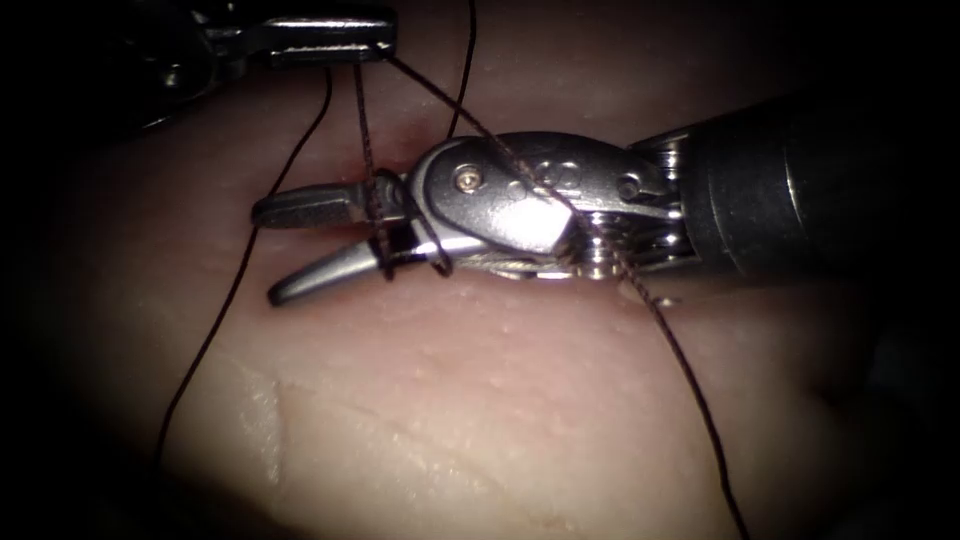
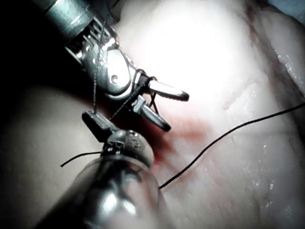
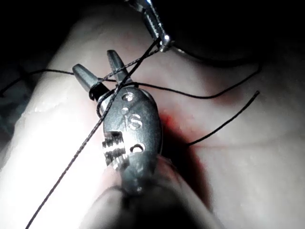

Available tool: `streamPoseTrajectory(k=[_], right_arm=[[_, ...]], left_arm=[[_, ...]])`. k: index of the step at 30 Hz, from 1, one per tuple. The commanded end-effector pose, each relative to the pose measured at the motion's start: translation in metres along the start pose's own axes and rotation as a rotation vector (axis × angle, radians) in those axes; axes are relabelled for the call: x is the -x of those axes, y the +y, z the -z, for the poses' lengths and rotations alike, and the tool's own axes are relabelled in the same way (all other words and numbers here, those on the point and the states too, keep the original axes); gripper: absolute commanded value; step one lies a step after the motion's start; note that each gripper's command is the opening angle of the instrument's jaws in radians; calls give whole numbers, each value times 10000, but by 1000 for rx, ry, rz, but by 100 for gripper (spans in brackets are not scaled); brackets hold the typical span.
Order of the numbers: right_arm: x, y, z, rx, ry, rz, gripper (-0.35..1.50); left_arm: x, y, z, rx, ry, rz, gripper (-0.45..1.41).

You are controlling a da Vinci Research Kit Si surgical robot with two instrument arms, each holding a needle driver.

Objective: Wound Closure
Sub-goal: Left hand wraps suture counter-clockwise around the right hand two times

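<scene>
The pale pink, glistening slab of pork-belly tissue lies beneath both tools, and in the right wrist view a smear of red fluid marks it just beside the right tool's body. The same red fluid shows in the left wrist view under the two tools.

The right arm's dark shaft comes in from the endoscope view's right and ends in a polished steel hand hovering just above the tissue. Its two jaws stand apart in a narrow V and grip nothing. Turns of the thin dark braided thread are wound around the base of these jaws, close to the hinge, and a strand crosses over the tool's steel body and runs down across the tissue toward the lower right.

The left arm's smaller steel hand sits at the top of the endoscope view, above the right tool's jaws. Its jaws are together, clamped on the thread, and taut strands drop from them to the wraps on the right tool. Another strand hangs in a long slack curve down the left side of the tissue.

In the left wrist view a short loose thread end sticks out beside the left tool.
</scene>
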Motion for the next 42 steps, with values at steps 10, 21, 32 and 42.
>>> streamPoseTrajectory(k=[10,21,32,42], right_arm=[[-7,2,-1,7,62,-14,74],[-16,5,10,3,168,-40,68],[-20,11,29,-4,192,-46,59],[-23,6,33,-22,200,-46,54]], left_arm=[[14,25,-4,7,11,28,-45],[16,30,19,7,37,86,-45],[10,47,39,-7,135,155,-45],[13,62,52,2,168,177,-45]])
